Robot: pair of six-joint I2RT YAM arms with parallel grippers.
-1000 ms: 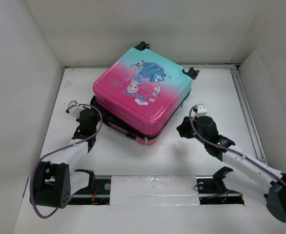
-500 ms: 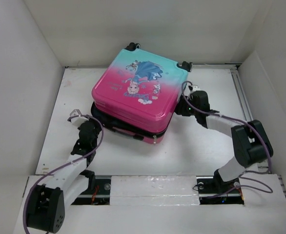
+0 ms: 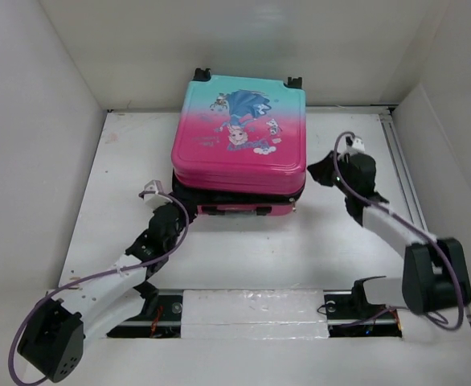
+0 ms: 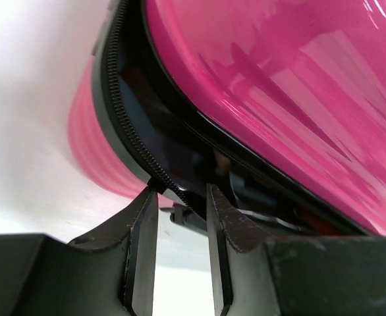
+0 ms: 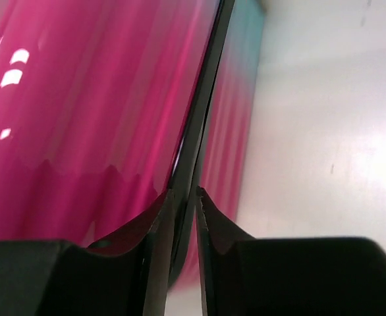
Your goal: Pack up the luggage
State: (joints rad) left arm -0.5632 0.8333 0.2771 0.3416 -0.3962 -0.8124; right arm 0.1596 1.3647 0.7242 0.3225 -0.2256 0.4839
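Observation:
The luggage (image 3: 237, 129) lies flat at the back middle of the table, pink and teal, wheels toward the back wall. Its lid sits ajar at the front left, where the black zipper track (image 4: 130, 131) is exposed. My left gripper (image 3: 174, 211) is at that front-left corner, open a finger's width (image 4: 180, 191), with the zipper track crossing its tips. My right gripper (image 3: 314, 170) is against the luggage's right side. Its jaws are a narrow slit apart (image 5: 182, 192), one tip on each side of the black seam (image 5: 203, 85). Whether they pinch the seam does not show.
White walls enclose the table on the left, back and right. A metal rail (image 3: 400, 177) runs along the right edge. The arms' base rail with white tape (image 3: 251, 310) spans the near edge. Purple cables trail from both arms.
The luggage has turned counterclockwise from diagonal to square with the table. My right gripper moved back-right along its side and narrowed. My left gripper shifted right toward the front corner and opened slightly.

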